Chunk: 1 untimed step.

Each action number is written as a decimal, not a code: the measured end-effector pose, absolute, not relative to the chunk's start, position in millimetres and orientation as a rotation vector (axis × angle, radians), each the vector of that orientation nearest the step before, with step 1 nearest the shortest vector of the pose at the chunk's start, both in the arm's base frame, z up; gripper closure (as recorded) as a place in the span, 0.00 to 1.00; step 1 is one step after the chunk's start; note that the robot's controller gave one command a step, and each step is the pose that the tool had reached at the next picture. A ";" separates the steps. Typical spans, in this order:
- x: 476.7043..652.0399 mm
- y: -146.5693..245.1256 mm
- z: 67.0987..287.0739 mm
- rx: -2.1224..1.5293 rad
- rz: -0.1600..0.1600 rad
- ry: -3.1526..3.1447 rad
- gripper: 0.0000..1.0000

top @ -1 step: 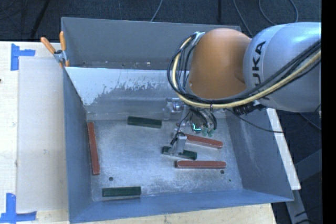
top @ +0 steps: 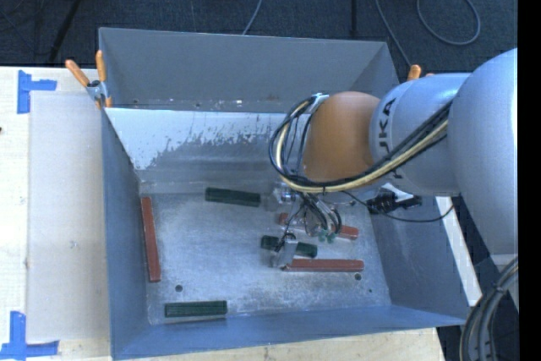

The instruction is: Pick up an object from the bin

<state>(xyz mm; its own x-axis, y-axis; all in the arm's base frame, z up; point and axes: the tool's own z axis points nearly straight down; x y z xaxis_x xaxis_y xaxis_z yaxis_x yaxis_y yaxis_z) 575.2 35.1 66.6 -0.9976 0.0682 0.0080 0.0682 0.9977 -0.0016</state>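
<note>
Gripper (top: 292, 243) is low over the floor of the grey metal bin (top: 211, 89), right of frame centre, under the orange wrist cover (top: 338, 135). Open or closed: cannot tell, the wrist and cables hide it. It is at a small dark green block (top: 272, 243); touching or just beside, can't say. Nothing visibly held.

A red-brown bar (top: 325, 265) lies flat just below the gripper, with a short red-brown piece (top: 347, 232) just to its right. The rest is well apart:
- dark green bar (top: 232, 197), upper centre of the floor
- long red-brown strip (top: 150, 238), along the left wall
- dark green slab (top: 195, 309), lower left

Progress, as a judgement: the reach into the bin looks done and the gripper is at picking height. The grasp is unconfirmed. Closing on the block and lifting it clear are not yet done.
</note>
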 end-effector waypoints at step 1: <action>577.2 36.4 71.6 -0.107 -0.001 -3.139 1.00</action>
<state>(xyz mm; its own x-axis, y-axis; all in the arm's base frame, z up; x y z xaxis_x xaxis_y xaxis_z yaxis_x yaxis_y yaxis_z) 577.2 36.4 71.6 -0.9977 0.0680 0.0011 0.0680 0.9977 0.0005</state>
